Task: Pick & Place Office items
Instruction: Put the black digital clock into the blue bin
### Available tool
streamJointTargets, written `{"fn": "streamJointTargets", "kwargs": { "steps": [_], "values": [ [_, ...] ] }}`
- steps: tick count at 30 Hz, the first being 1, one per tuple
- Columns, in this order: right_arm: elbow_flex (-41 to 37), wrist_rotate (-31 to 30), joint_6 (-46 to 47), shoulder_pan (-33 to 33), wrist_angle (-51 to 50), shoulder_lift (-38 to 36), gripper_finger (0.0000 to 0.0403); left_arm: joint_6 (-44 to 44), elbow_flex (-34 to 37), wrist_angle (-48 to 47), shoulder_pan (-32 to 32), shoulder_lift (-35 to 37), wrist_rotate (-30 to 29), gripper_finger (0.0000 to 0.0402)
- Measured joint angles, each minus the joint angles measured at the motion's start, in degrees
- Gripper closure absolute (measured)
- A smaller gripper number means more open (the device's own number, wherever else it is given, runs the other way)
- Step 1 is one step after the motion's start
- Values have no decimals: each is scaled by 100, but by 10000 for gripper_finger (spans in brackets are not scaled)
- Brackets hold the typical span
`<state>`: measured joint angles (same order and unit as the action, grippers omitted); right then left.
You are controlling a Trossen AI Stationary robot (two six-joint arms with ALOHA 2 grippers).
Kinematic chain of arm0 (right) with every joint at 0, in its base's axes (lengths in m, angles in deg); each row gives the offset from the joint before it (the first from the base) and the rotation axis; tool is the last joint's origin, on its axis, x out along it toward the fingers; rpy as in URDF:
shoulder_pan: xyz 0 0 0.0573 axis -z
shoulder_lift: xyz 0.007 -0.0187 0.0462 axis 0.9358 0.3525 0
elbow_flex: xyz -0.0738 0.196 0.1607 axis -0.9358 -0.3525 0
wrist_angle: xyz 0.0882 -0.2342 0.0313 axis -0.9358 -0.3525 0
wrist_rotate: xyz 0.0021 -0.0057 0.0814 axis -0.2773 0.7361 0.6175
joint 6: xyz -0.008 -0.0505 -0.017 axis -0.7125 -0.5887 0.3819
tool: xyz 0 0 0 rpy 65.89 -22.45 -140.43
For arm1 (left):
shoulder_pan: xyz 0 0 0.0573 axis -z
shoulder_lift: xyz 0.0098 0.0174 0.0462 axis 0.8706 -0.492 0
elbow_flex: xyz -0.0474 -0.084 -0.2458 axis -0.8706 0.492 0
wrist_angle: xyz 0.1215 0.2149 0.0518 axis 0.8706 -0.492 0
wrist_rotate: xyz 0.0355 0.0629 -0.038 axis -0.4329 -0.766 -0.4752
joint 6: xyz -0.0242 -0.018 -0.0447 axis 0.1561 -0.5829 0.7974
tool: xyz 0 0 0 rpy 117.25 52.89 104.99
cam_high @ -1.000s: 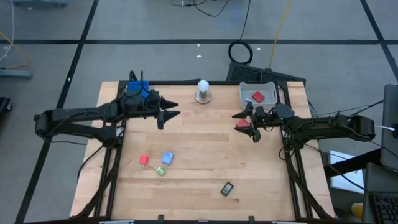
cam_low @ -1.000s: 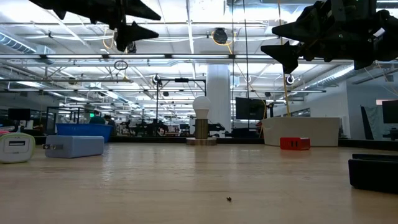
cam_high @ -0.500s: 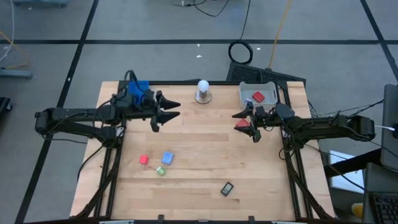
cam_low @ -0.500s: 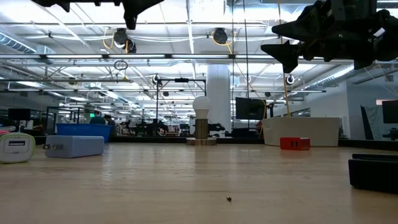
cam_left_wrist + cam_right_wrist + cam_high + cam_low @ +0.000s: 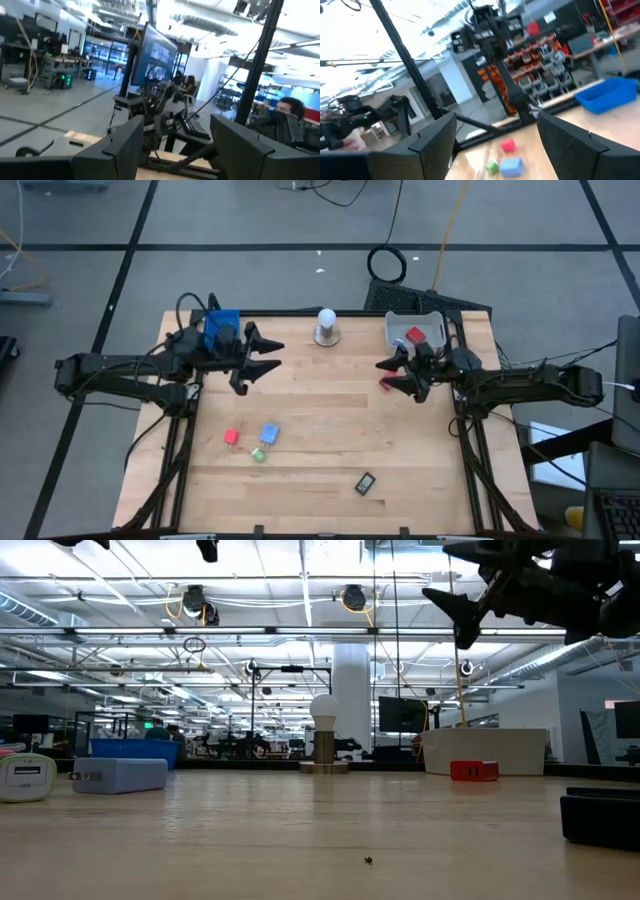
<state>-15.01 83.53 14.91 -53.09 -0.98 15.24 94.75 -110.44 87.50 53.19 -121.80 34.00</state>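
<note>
left gripper [image 5: 262,361]: raised above the table's far-left area, just beside the blue tray [image 5: 222,323]; fingers spread apart, nothing between them. Wrist view confirms: both dark fingers [image 5: 107,155] apart, only room beyond.
right gripper [image 5: 390,375]: raised above the table's far-right area, just in front of the grey tray [image 5: 399,320]; fingers parted, empty. Wrist view: fingers [image 5: 432,137] apart, gap clear.
table [image 5: 330,420]: light wood, both arms reaching in from opposite sides, tips pointing toward each other.
red block in tray [image 5: 414,336]: lying inside the grey tray, near its middle.
red block by right gripper [image 5: 384,383]: on the table, partly hidden under the right fingers; contact cannot be told. Low view shows a red block [image 5: 473,771] flat on the wood in front of the tray wall.
small red block [image 5: 231,437]: near-left part of table, well apart from both grippers.
light-blue block [image 5: 269,434]: just beside the small red block, toward centre.
green bit [image 5: 258,454]: just beside the light-blue block, on its near side.
dark rectangular piece [image 5: 365,482]: alone near the front edge, right of centre.
white ball on round base [image 5: 326,328]: upright at far edge, between the two trays.
cluster from right wrist: red [image 5: 508,145], green [image 5: 491,165], blue [image 5: 511,165] visible between the fingers, far off on the wood.
</note>
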Motion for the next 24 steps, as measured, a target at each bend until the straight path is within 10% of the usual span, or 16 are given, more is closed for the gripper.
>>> {"fn": "streamJointTargets", "kwargs": {
  "steps": [17, 24],
  "values": [
    [4, -279, 253, -26, 1205, -3, 133, 115, 4, -138, -46, 229, 2, 172],
    [931, 373, -300, -65, -968, 3, 133, 275, 4, -274, -44, 230, 0, 172]
  ]
}}
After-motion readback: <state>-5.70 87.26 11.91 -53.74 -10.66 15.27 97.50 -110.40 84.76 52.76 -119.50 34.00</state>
